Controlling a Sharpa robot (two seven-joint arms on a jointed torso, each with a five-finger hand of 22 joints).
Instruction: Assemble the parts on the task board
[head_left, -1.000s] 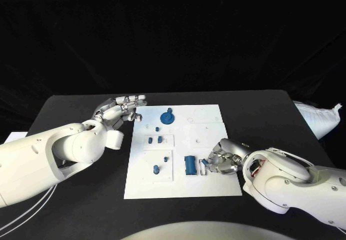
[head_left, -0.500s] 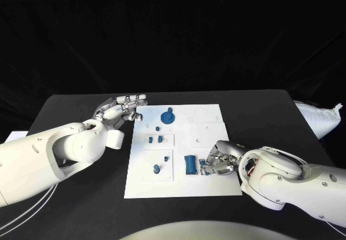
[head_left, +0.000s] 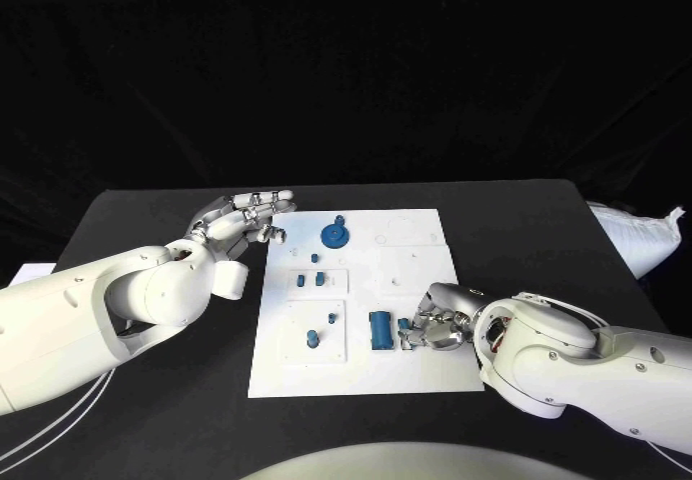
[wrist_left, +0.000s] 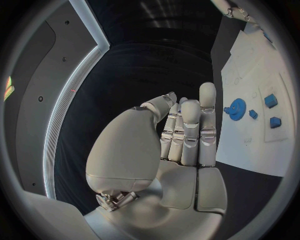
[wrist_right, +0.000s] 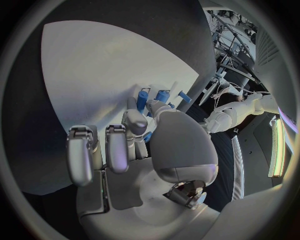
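Note:
The white task board (head_left: 418, 225) lies mid-table. On it are a blue round disc (head_left: 335, 235), small blue parts (head_left: 312, 280) at its left side, two more (head_left: 312, 339) near the front left, and a long blue block (head_left: 379, 329). My right hand (head_left: 436, 326) hovers over the board just right of the block. Its thumb and a finger pinch a small blue part (wrist_right: 148, 136), with more blue parts (wrist_right: 162, 95) beyond the fingertips. My left hand (head_left: 245, 215) hovers at the board's far left corner, fingers straight and holding nothing. In the left wrist view that hand (wrist_left: 184, 135) faces the disc (wrist_left: 236, 108).
The black table (head_left: 548, 230) has bare room on both sides of the board. A white bag (head_left: 635, 235) lies off its right edge. A small white object (head_left: 29, 272) sits at the left edge.
My right hand has moved a little left and nearer over the board, closer to the long blue block. The left hand has stayed where it was.

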